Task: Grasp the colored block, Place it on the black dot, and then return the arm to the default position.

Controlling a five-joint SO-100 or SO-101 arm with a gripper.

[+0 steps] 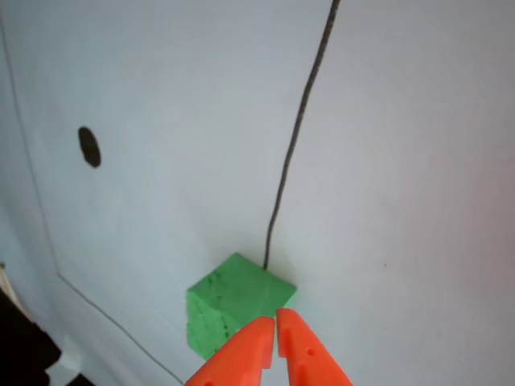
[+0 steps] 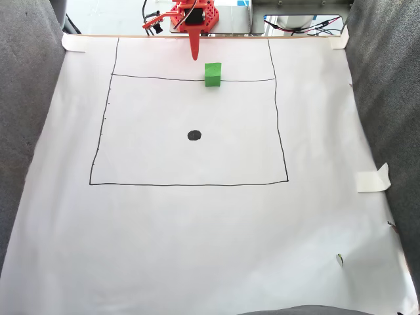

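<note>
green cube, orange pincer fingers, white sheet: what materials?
Green cube: likely foam, matte, with scuffed, speckled faces. Pincer: its orange fingers look like smooth moulded or printed plastic with a slight sheen. White sheet: probably paper, flat and matte, with pen lines and taped corners.

White paper sheet on a table between grey upholstery

In the fixed view a large white paper sheet (image 2: 197,249) covers the table, with a hand-drawn black rectangle (image 2: 190,184) and one cross line on it. Tape (image 2: 373,178) holds its right edge, and more tape sits at the top corners. Grey fabric surfaces (image 2: 387,85) flank both sides. Cables (image 2: 302,25) and equipment lie along the top edge. Light is even and bright.
</note>
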